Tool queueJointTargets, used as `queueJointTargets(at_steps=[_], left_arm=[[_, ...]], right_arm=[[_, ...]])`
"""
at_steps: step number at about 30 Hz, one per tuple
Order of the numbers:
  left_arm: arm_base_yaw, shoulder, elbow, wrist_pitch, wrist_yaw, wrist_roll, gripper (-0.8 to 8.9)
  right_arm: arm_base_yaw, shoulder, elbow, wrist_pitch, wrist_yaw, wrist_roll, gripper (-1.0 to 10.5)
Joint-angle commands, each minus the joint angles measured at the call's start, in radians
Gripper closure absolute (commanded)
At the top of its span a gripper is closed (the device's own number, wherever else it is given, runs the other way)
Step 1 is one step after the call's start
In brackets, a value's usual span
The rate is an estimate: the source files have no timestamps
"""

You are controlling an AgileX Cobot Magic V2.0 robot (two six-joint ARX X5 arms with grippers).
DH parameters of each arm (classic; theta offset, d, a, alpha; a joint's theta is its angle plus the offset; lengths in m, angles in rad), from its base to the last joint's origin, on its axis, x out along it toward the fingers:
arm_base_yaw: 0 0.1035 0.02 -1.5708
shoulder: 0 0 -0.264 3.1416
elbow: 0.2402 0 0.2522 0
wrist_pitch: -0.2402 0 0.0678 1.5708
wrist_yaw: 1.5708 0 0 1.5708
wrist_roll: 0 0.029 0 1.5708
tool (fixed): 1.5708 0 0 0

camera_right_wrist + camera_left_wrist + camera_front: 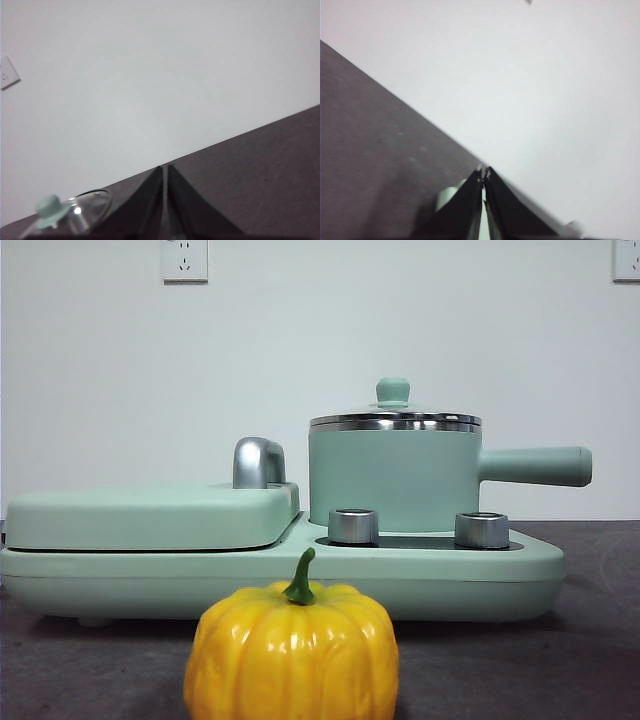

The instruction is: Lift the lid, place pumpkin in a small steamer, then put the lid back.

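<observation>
Both tools (483,174) (165,169) pinched closed, empty; pumpkin (291,653) cropped below, lid (394,414) seated.

Left gripper (483,175) fingers together, over dark table (375,165) w/ white wall (530,85) behind.

A: Soft, even light in the front view. The pumpkin (291,652) shows pale glare on its ribs, and the lid (394,413) rim glints.

B: The pumpkin looks slightly soft, being so near. Both wrist views are hazy; the wall (530,85) washes out, and the table (260,170) looks grainy.

A: Shadows are faint.
</observation>
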Motion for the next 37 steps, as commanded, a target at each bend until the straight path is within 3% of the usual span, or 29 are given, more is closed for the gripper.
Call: queueJointTargets(at_steps=[1,5,10,16,24,31,37], left_arm=[[0.001,-0.002,0.042,0.003,0.006,-0.100,8.04],[0.001,0.009,0.130,-0.029,0.016,-0.045,8.04],[0.001,0.066,0.298,-0.205,0.016,0.141,8.03],[0.001,0.185,0.507,-0.372,0.016,0.298,8.04],[0.001,0.396,0.749,-0.547,0.042,0.413,8.04],[-0.006,0.591,0.893,-0.618,0.071,0.591,8.04],[-0.027,0.738,0.955,-0.655,0.134,0.719,8.04]], right_arm=[[0.001,0.010,0.086,-0.076,-0.009,0.040,9.3],[0.001,0.058,0.209,-0.198,-0.023,0.015,9.3],[0.001,0.156,0.342,-0.228,-0.092,-0.076,9.3],[0.001,0.297,0.496,-0.333,-0.131,-0.139,9.3],[0.001,0.488,0.651,-0.382,-0.191,-0.305,9.3],[0.001,0.632,0.753,-0.408,-0.286,-0.425,9.3],[0.024,0.740,0.813,-0.502,-0.303,-0.594,9.3]])
